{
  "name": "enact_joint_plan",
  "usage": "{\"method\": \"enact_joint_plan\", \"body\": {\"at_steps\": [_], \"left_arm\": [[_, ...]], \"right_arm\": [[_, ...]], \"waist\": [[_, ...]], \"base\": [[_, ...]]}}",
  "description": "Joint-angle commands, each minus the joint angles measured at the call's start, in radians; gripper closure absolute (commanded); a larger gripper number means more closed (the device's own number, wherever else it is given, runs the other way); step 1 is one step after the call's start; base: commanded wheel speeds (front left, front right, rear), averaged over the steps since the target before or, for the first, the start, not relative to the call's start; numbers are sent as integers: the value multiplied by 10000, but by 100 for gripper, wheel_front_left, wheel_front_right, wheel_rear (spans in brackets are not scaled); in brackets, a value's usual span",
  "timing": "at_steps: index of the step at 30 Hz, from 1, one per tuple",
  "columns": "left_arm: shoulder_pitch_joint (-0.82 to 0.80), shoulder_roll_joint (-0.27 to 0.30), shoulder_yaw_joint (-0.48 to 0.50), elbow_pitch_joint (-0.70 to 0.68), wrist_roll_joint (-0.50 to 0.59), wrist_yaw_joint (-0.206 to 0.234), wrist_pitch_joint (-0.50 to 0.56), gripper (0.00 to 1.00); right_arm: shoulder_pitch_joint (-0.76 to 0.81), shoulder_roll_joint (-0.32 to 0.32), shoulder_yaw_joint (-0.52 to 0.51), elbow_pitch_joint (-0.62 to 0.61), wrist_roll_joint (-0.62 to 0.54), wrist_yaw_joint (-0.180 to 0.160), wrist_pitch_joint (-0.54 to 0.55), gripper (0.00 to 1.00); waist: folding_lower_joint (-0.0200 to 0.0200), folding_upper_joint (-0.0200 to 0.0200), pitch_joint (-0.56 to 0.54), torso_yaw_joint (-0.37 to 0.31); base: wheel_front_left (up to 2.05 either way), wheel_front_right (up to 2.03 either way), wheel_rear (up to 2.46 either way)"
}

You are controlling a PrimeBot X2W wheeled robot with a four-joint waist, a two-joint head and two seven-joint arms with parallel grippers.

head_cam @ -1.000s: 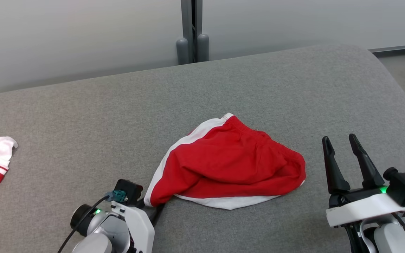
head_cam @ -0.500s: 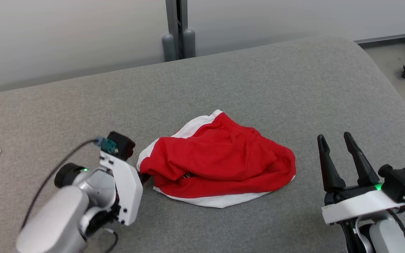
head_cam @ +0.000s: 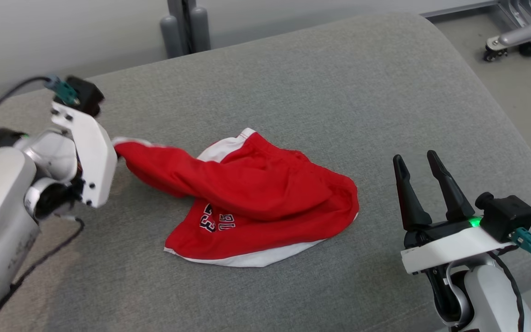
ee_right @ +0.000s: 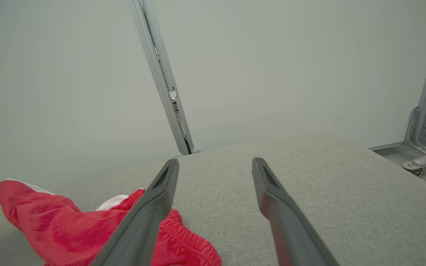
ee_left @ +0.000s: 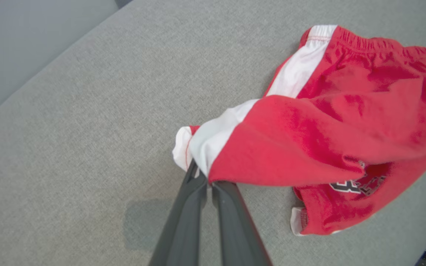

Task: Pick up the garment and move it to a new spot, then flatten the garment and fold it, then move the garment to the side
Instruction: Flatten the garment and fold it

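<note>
The garment (head_cam: 256,203) is a pair of red shorts with white side stripes and dark lettering, lying on the grey cushioned surface (head_cam: 293,92). My left gripper (ee_left: 202,181) is shut on a white-and-red corner of it and holds that corner up and out to the left (head_cam: 117,146), so a red strip stretches from the heap. The garment (ee_left: 327,122) fills the right of the left wrist view. My right gripper (head_cam: 415,159) hovers open at the right, apart from the cloth, with nothing between its fingers (ee_right: 215,164). The raised corner (ee_right: 20,199) shows at that view's middle.
The cushioned surface curves down at its right edge (head_cam: 491,115) to a grey floor with a wheeled metal frame (head_cam: 514,39). A grey post (head_cam: 185,23) and pale wall stand behind the far edge.
My left gripper closed on the garment's lower-left corner and lifted it up and to the left, unrolling the shorts so the lettering shows. The head camera shifted right. The right gripper stayed open.
</note>
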Motion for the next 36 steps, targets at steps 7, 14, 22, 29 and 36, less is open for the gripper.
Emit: {"method": "enact_joint_plan", "body": {"at_steps": [7,14,22,29,36], "left_arm": [[-1027,-244,-806,1658,165,-14,-2535,0],[-1300,51,-2129,1690,-497,-14,-3269,0],[-814,739,-2702,1168,-1189,-14,-3630,0],[312,889,-2774,165,-1784,356,-3624,0],[1757,-27,-3021,-1132,-2279,1255,-3940,0]], "right_arm": [[-239,77,-11,126,57,2,-1,0],[14,40,-181,291,-42,2,-1,0],[266,-104,-297,241,-98,2,-1,0],[455,-206,-370,214,-76,2,-1,0],[447,-312,-251,226,-5,2,-1,0]], "waist": [[0,0,164,-202],[0,0,-173,405],[0,0,-525,942],[0,0,-628,1171],[0,0,-575,1178]], "base": [[0,0,0],[0,0,0],[0,0,0],[0,0,0],[0,0,0]]}}
